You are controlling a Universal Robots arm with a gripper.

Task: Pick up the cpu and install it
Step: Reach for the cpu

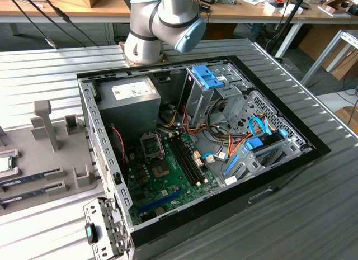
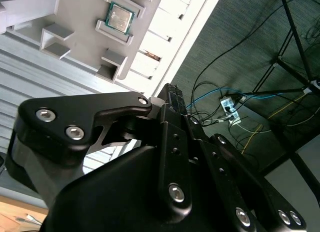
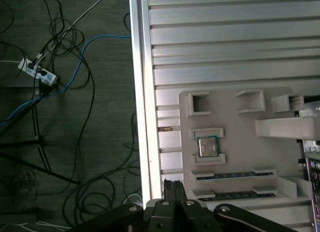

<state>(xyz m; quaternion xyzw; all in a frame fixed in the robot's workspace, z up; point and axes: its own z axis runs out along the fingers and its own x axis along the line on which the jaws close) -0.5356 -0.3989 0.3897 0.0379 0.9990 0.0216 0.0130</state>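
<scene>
In both wrist views the gripper (image 3: pixel 173 185) (image 2: pixel 172 91) is closest to the camera; its dark fingers (image 3: pixel 169 188) are closed against each other and hold nothing. It hangs above the edge of the ribbed metal table (image 3: pixel 225 42), well apart from the cpu (image 3: pixel 207 146) (image 2: pixel 120 18). The cpu lies flat, silvery top up, in a small square seat of the grey tray (image 3: pixel 240 137), held between two raised lips. Just beside that seat two memory sticks (image 3: pixel 235 175) lie in long slots of the same tray. Past the table's edge, cables (image 3: pixel 65 67) are strewn over the dark floor.

In the exterior view the open computer case (image 1: pixel 291 138) stands nearest, on top of the table. Its green board (image 1: pixel 162 176) lies flat inside, with the grey power box (image 1: pixel 131 100) behind the board. The tray (image 1: pixel 33 154) sits to the exterior view's left of the case; the cpu (image 1: pixel 4 164) rests on it at the picture's very edge. Farther back the arm (image 1: pixel 162 19) rises from behind the case, and beyond it stand wooden desks (image 1: pixel 56 11).
</scene>
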